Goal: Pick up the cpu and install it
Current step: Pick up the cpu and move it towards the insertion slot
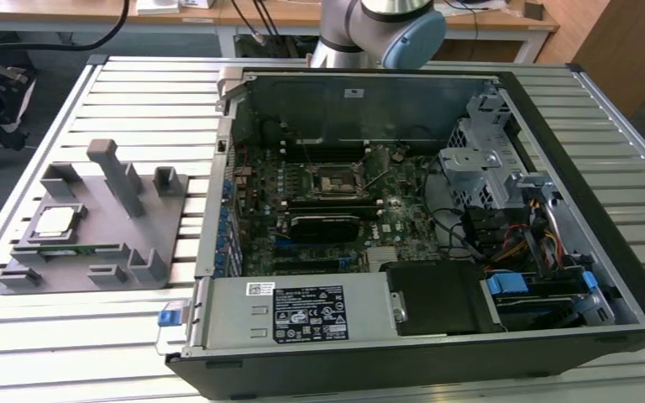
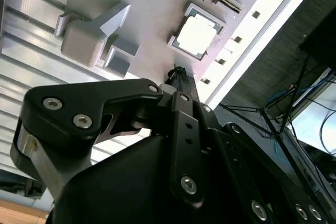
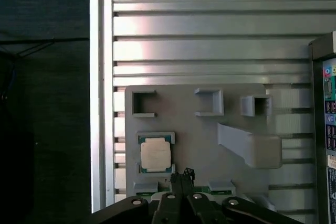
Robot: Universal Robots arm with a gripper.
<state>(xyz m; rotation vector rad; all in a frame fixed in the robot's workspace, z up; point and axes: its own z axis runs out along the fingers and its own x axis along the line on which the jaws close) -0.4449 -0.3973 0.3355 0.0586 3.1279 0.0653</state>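
**CPU in its pocket, end effector empty beside it**

The cpu (image 1: 57, 220) lies flat in a square pocket of the grey fixture (image 1: 165, 222) on the slatted counter (image 1: 98, 344), at nine o'clock from the open computer case (image 1: 356, 101) in the exterior view. In the first wrist view the end effector (image 3: 181, 174) hovers near the chip, tips pinched together and holding nothing (no contact). My worry: closed tips descending could knock the chip askew.
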